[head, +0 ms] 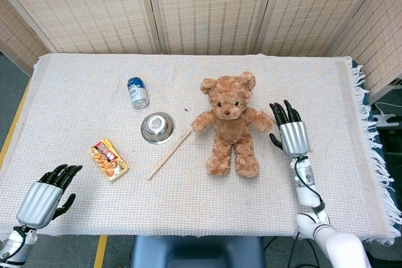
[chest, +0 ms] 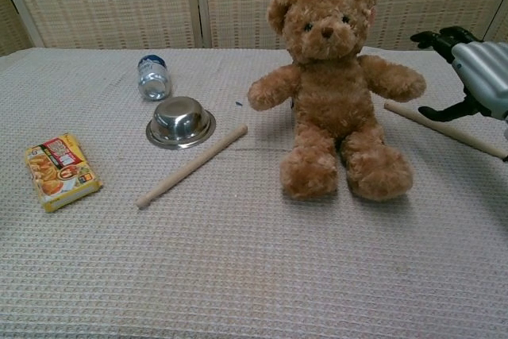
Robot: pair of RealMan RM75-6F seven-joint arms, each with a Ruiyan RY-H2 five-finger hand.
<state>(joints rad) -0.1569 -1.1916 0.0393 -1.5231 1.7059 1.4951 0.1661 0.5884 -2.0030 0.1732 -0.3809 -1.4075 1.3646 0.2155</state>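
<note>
A brown teddy bear point(head: 229, 123) point(chest: 333, 93) sits upright in the middle of the cloth-covered table point(head: 207, 205). My right hand point(head: 290, 131) point(chest: 476, 69) hovers just right of the bear's outstretched arm, fingers spread, holding nothing and apart from the bear. A wooden stick point(chest: 444, 129) lies on the cloth under that hand. My left hand point(head: 47, 196) hangs at the table's front left corner with its fingers apart and empty, clear of every object; only the head view shows it.
Left of the bear lie a second wooden stick point(head: 170, 154) point(chest: 190, 166), a steel bowl point(head: 157, 127) point(chest: 181, 122), a blue can on its side point(head: 137, 92) point(chest: 153, 77) and a yellow snack packet point(head: 109, 159) point(chest: 61, 171). Woven screens stand behind.
</note>
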